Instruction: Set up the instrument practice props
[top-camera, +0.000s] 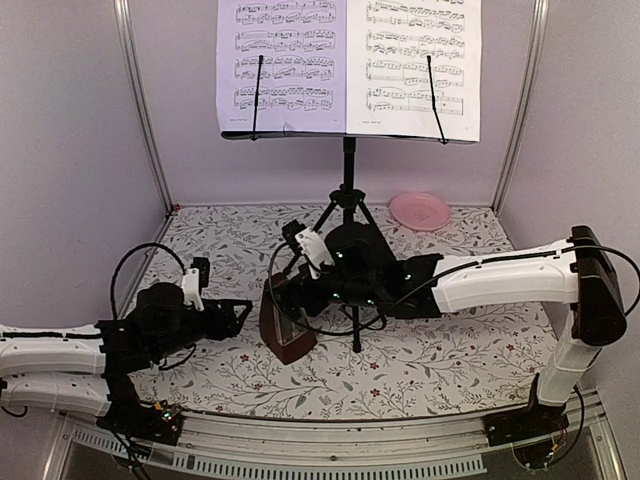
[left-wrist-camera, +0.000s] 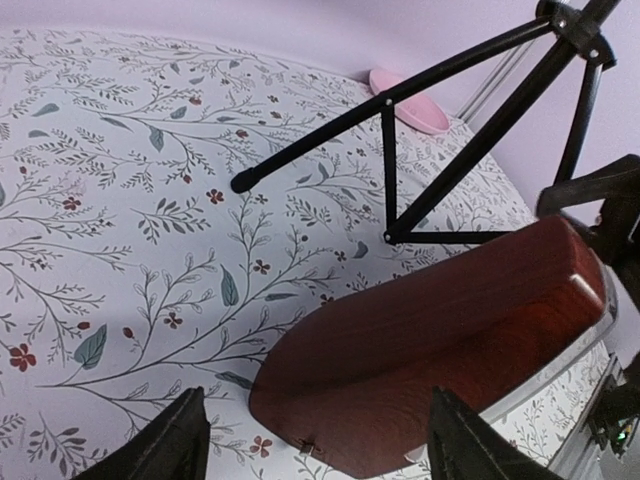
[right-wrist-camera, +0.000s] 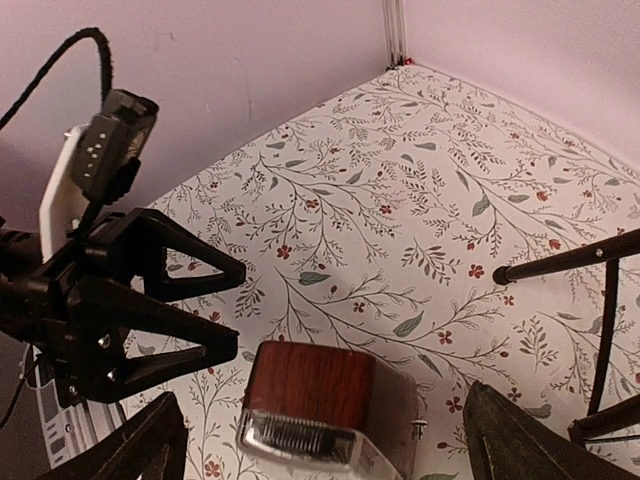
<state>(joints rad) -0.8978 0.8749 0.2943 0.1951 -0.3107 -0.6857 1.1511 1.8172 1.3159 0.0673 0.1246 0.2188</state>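
**Squarely over the metronome, fingers wide**

We judge the step in hand to be the seating of the metronome (top-camera: 285, 335) in front of the music stand (top-camera: 349, 180), whose two sheet-music pages (top-camera: 285, 65) are already up on the desk. We cannot say whether the next move is a grasp or a pull-away, so we would plan for both.

For a grasp, we would close the right gripper (right-wrist-camera: 325, 400) evenly on the two flat wooden flanks, low enough that the taper does not squeeze the body upward and out. For a pull-away, we would lift straight up and avoid sweeping sideways, because a tripod leg (right-wrist-camera: 570, 258) runs near the right-hand finger and a nudge there could rock the whole stand.

The right wrist view shows both fingers (right-wrist-camera: 150, 445) spread apart, with the metronome's narrow top between them. A strip of floral cloth (top-camera: 450, 360) shows on each side, so neither finger touches it. The left gripper (right-wrist-camera: 238, 305) is also spread, its fingers (left-wrist-camera: 170, 445) aimed at the metronome's broad side. It is near the wood but apart from it. We would hold that arm off, since a push from that side would tip the pyramid toward the stand.

From above, the metronome appears to stand on the cloth just beside the near tripod leg, left of the pole
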